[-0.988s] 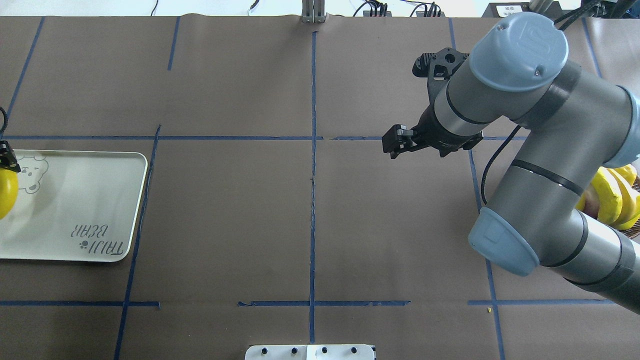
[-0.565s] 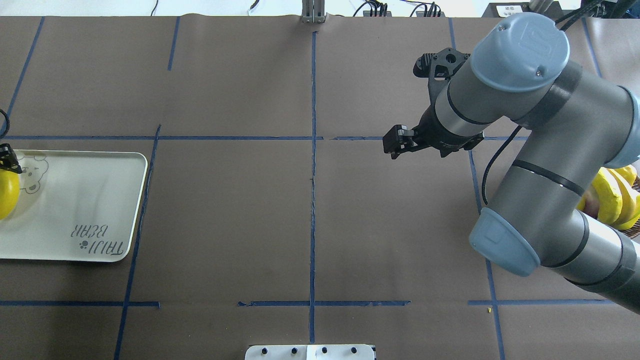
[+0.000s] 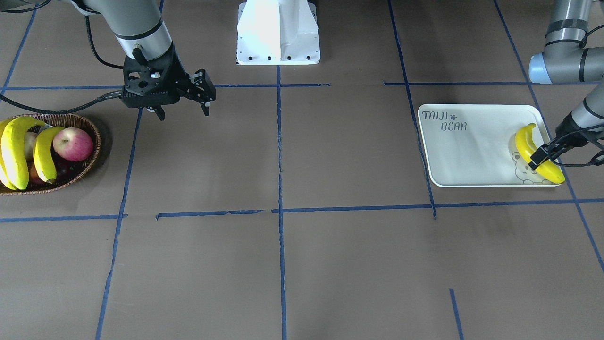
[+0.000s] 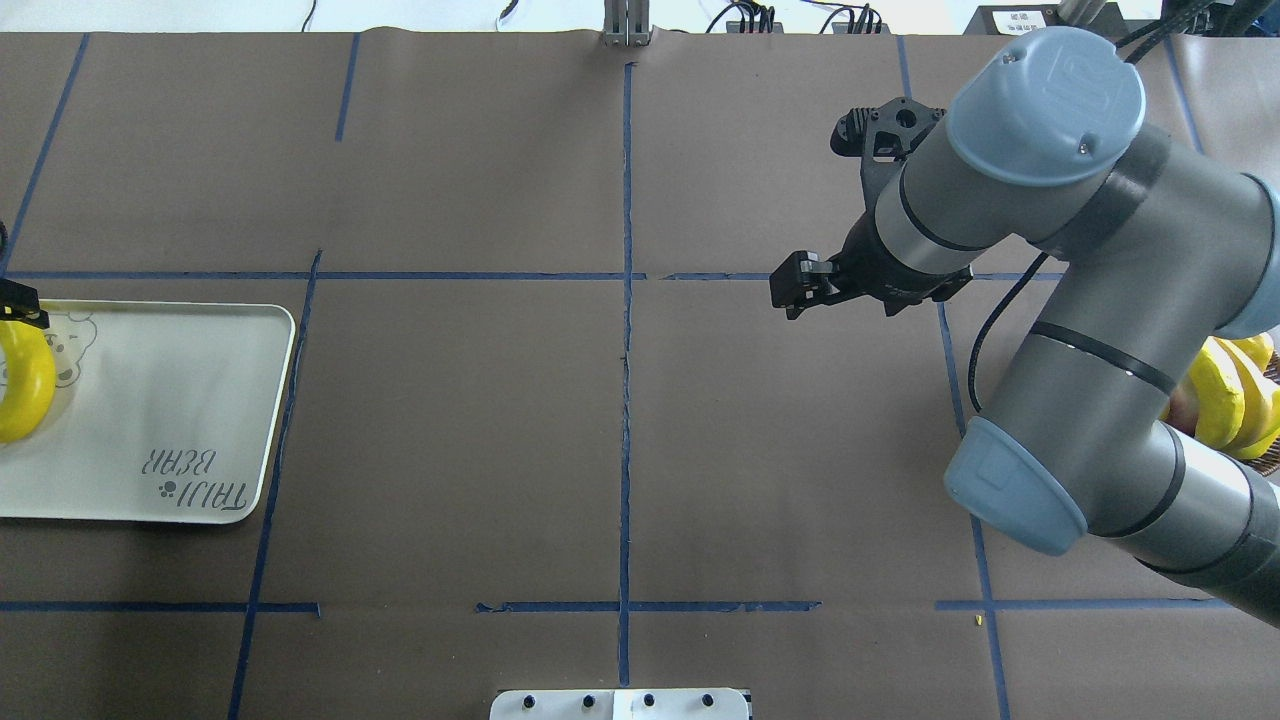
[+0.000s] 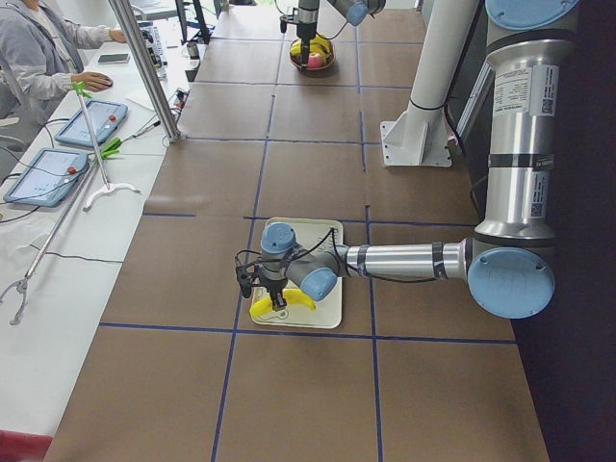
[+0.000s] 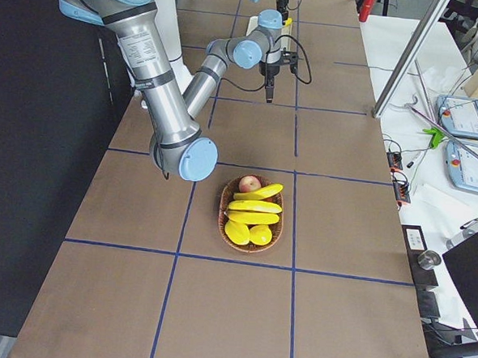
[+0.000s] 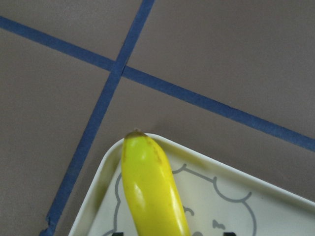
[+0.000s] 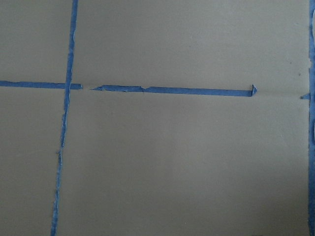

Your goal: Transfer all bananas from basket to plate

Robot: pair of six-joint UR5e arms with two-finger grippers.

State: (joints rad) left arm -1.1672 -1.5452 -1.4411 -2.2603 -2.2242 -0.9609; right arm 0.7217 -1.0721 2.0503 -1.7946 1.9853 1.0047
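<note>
One banana (image 3: 535, 151) lies flat on the plate (image 3: 472, 156), over the bear drawing at its end. My left gripper (image 3: 542, 153) stands over this banana, with the fingers apart on either side of it. In the left wrist view the banana (image 7: 150, 187) points toward the plate's corner (image 7: 275, 196). The basket (image 3: 71, 179) holds more bananas (image 3: 14, 146) and a red apple (image 3: 73, 144). My right gripper (image 3: 205, 97) is open and empty above the bare table between basket and centre. In the overhead view the right arm hides most of the basket's bananas (image 4: 1235, 395).
The robot's white base (image 3: 278, 33) stands at the table's middle edge. Blue tape lines divide the brown table cover. The exterior right view shows stubbier yellow fruit (image 6: 248, 232) in the basket beside the bananas. An operator and tablets sit beyond the table in the exterior left view.
The left gripper has opened wider over the banana at the plate. The right gripper has hardly moved.
</note>
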